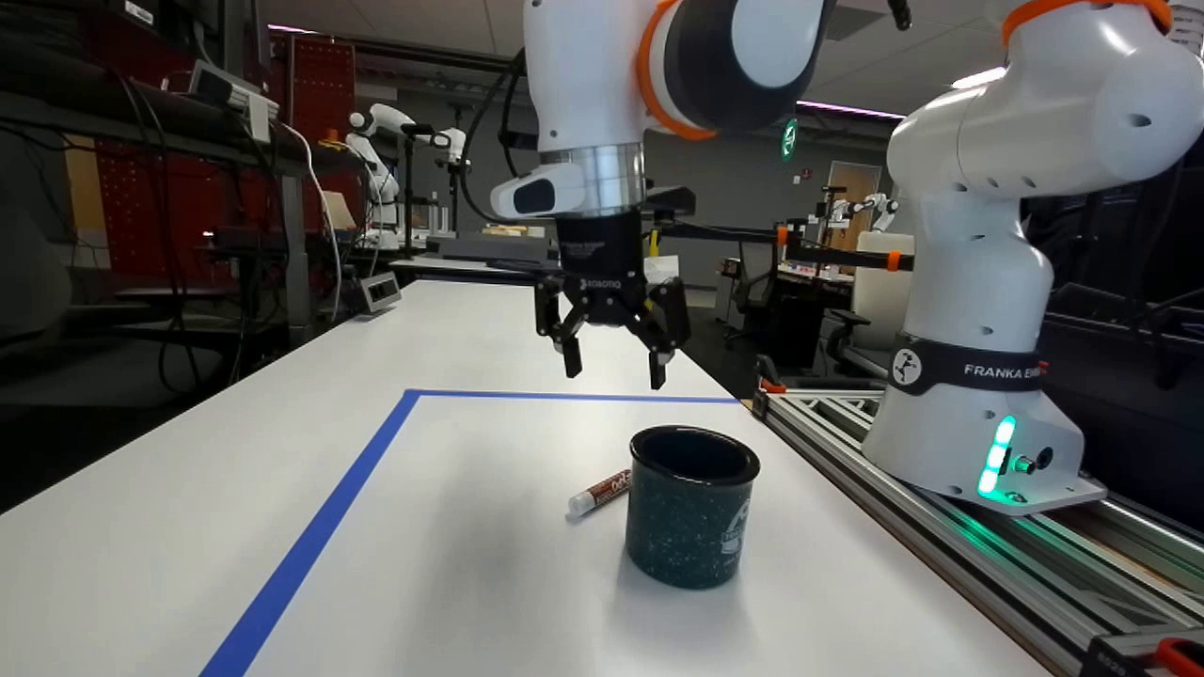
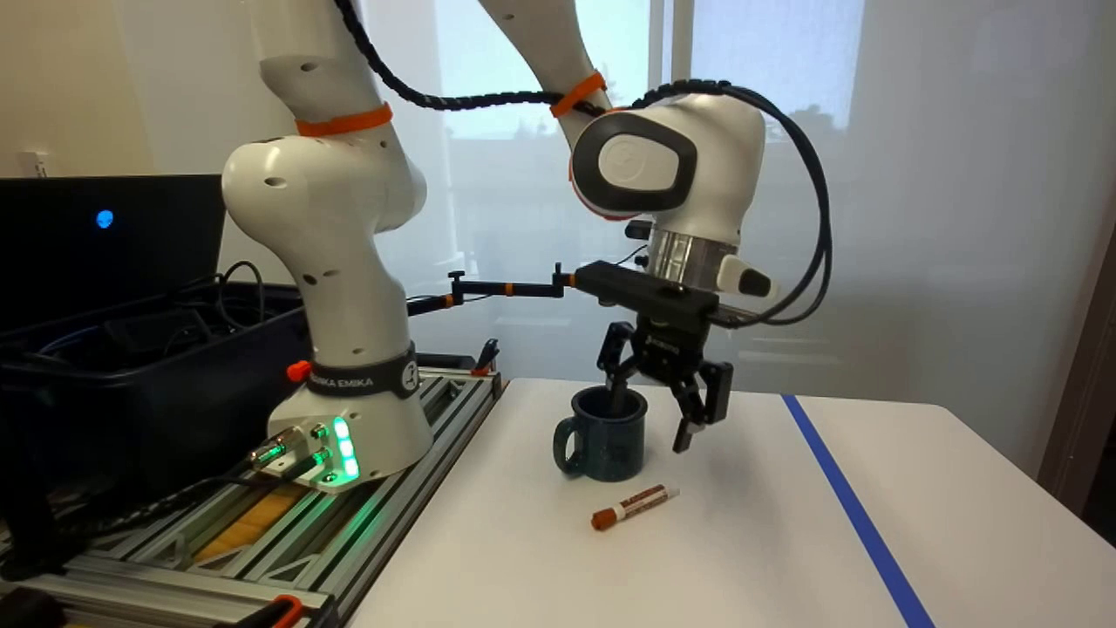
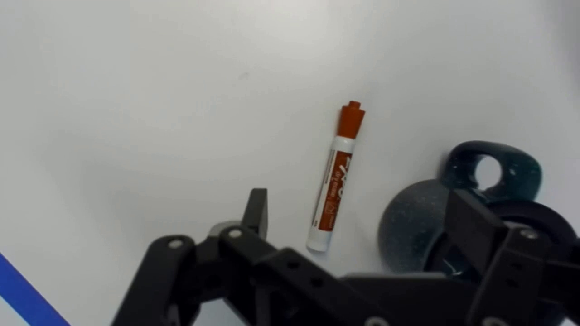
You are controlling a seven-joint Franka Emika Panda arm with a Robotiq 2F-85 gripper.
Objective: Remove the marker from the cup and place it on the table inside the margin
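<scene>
I look across the table (image 1: 480,461) from opposite sides in both exterior views, cup (image 2: 610,449) and marker (image 2: 639,504) shared; my wrist view looks down close, how steeply I can't tell.

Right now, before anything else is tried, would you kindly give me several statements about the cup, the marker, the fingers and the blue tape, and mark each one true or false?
1. The cup stands upright on the table. True.
2. The cup is white. False: it is a dark blue-green.
3. The fingers are spread apart. True.
4. The marker and the cup are on the same side of the blue tape. True.
5. The marker is inside the cup. False: it lies outside it, on the table.
6. The fingers grip the marker. False: they do not touch it.
</scene>
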